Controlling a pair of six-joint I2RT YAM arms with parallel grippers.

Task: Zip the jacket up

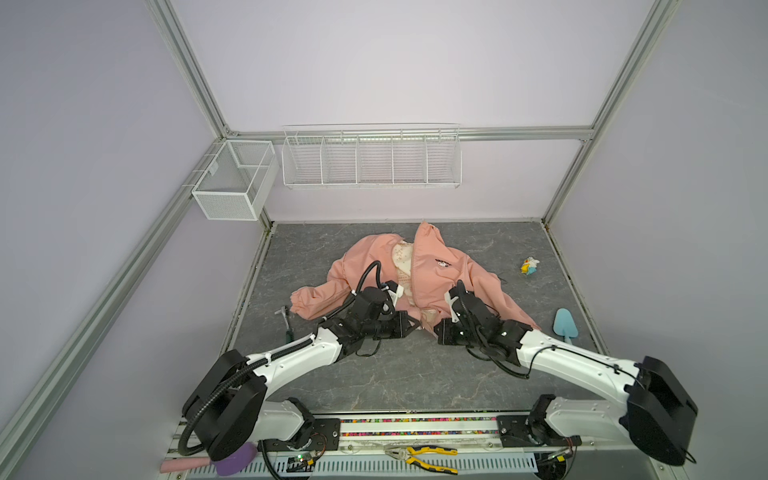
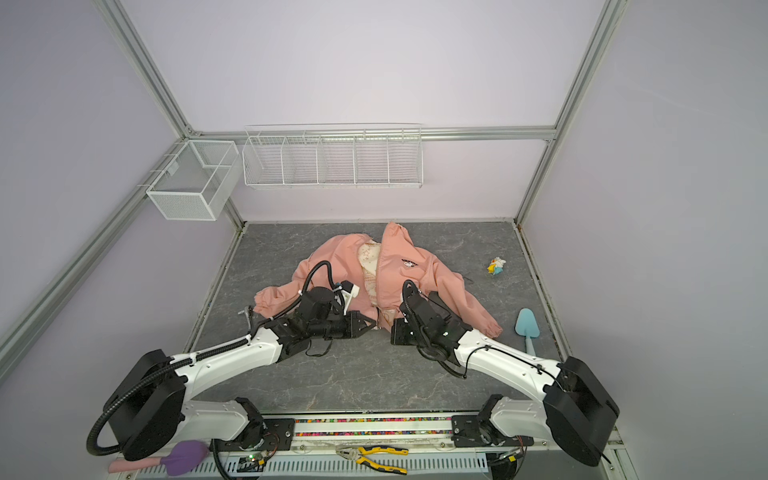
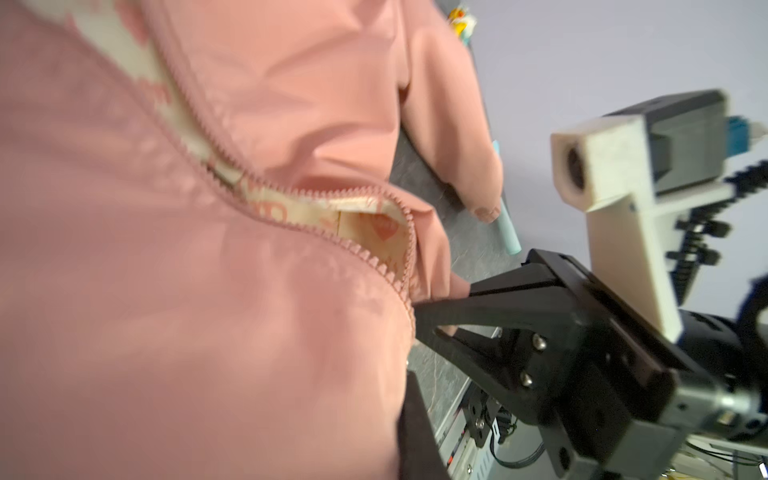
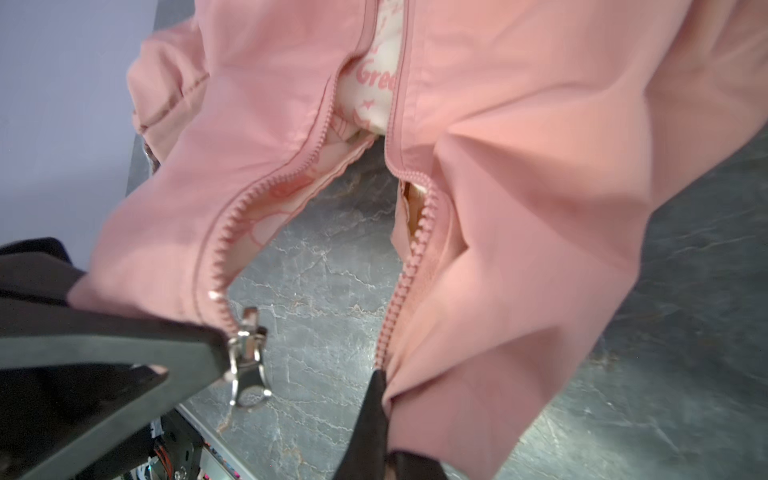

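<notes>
Nearest me: yellow-handled metal pliers (image 1: 420, 456) lying on the front rail at 6 o'clock, clear of the work.
Jacket: the salmon-pink fabric jacket with cream patterned lining (image 1: 436, 270) lies front up on the grey marble-look table (image 1: 374, 374), past centre towards 12 o'clock, with its hem towards 6 o'clock.
Left jaws: closed on the hem corner of one front panel, right beside the silver metal zipper slider with its dangling pull (image 4: 247, 357).
Right jaws: closed on the hem corner of the other panel, at the foot of its pink zipper teeth (image 4: 409, 266).
Step in hand: I'd say lining up the two zipper feet. They are held just off the table with bare table showing between them, and nothing is zipped yet.
Next move: it looks to need the free end brought across and fed squarely into the slider, with both hems kept taut.
Hard to make out: the pin end of the right-hand tape is tucked behind the jaws. In both top views the wrists cover the hem. The left wrist view is blurred.
</notes>
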